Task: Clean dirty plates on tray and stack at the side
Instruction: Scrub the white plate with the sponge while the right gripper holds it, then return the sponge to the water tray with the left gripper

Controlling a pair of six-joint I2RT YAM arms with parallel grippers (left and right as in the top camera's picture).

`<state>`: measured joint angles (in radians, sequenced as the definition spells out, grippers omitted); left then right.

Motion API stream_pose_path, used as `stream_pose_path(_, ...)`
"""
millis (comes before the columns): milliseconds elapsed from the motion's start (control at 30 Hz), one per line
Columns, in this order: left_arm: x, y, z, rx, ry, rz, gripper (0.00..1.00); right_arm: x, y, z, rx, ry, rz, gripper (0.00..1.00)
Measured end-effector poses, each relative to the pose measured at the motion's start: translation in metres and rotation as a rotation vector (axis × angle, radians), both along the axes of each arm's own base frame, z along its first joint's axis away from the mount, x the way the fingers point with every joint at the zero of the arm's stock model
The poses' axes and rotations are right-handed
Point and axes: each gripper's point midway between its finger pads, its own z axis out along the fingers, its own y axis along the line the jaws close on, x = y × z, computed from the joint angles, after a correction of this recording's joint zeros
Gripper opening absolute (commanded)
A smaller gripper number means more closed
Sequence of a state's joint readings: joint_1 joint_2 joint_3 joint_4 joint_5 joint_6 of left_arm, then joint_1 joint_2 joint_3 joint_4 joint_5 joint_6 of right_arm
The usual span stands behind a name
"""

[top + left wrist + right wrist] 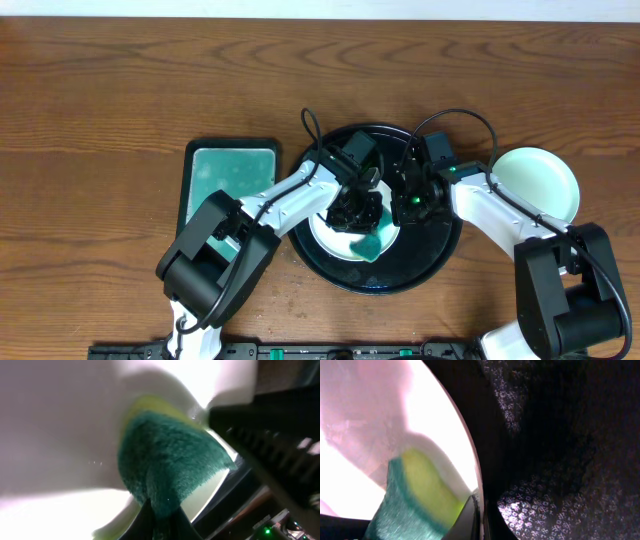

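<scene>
The round black tray (440, 250) sits at the table's middle. A white plate (328, 237) lies on it. My left gripper (358, 207) is shut on a teal and yellow sponge (368, 243) and presses it onto the plate. The left wrist view shows the sponge (170, 465) in the jaws (162, 520) against the plate (60, 435). My right gripper (408, 203) is shut on the plate's right rim. The right wrist view shows its fingers (481, 515) pinching that rim (462, 455), with the sponge (415, 495) and the tray (560, 435) on either side. A pale mint-green plate (538, 182) lies on the table to the right.
A rectangular black-rimmed tray with a teal interior (232, 185) lies left of the round tray. Both arms cross over the round tray. Brown wooden tabletop (120, 90) surrounds everything.
</scene>
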<state>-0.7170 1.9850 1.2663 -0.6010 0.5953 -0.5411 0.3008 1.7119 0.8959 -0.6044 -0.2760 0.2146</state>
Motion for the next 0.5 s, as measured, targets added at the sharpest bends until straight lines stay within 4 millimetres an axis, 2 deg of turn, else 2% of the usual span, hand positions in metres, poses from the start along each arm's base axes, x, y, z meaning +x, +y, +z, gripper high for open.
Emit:
stream_pose_path(200,0.001,0.034,-0.006,0.22,-0.048,0.023,0.07,0.0,0.0,0.0,0.0,0.0,0.0,0.01)
stream_pose_path(467,0.018,0.105,-0.007,0.563,-0.151,0.105,0.07,0.0,0.0,0.0,0.0,0.0,0.0,0.01)
stream_pose_path(500,0.018,0.108,-0.006,0.573,-0.15,0.109,0.07,0.0,0.0,0.0,0.0,0.0,0.0,0.01)
